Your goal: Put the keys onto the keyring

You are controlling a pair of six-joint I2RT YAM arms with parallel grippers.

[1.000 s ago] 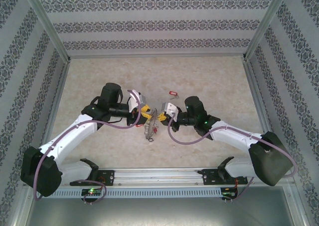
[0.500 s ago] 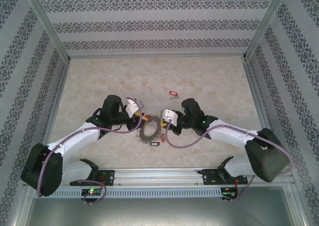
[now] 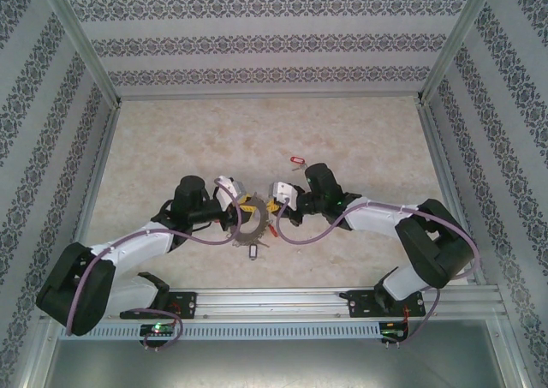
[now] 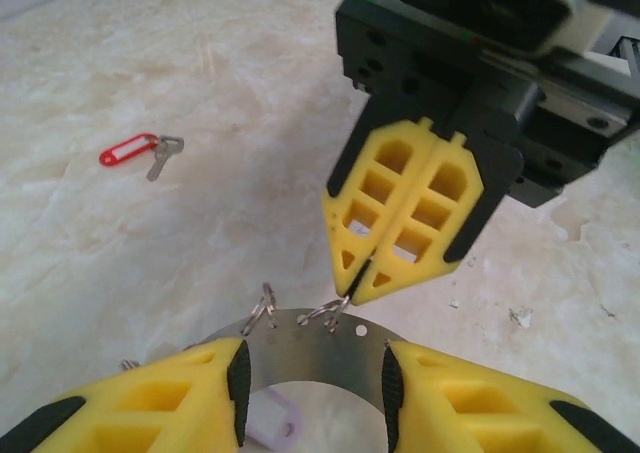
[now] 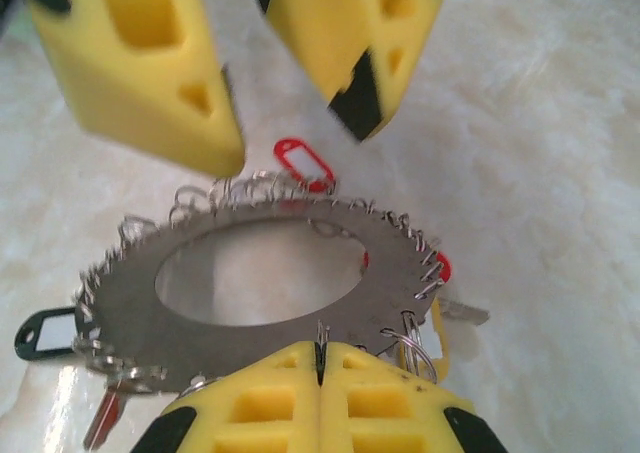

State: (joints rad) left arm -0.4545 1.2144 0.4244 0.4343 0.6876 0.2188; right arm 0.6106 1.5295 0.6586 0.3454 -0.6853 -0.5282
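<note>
Fig.: one-arm hold on the keyring (image 3: 252, 219), low over the table (image 3: 171, 140) btw. the arms.

(a) L gripper (image 4: 315, 368): jaws part-spread, above the flat band, not round it.

(b) R gripper (image 5: 320, 358): jaws clenched on one small wire loop (image 5: 320, 335) at the near rim.

(c) The keys (image 3: 297, 159) w/ red tag lie flat on the table, apart from both grippers, just beyond the R wrist; not yet on the ring.

Handling (judged): keyring is a stiff metal plate, prob. the heaviest item here and smooth, so liable to slip. The fringe of keys and tags hangs loose and will swing, so grip the bare band btw. loops, not the fringe. The keys are light, thin and lie low, so hard to pinch. The red tag is the bulkiest part and looks the best place to take hold.
</note>
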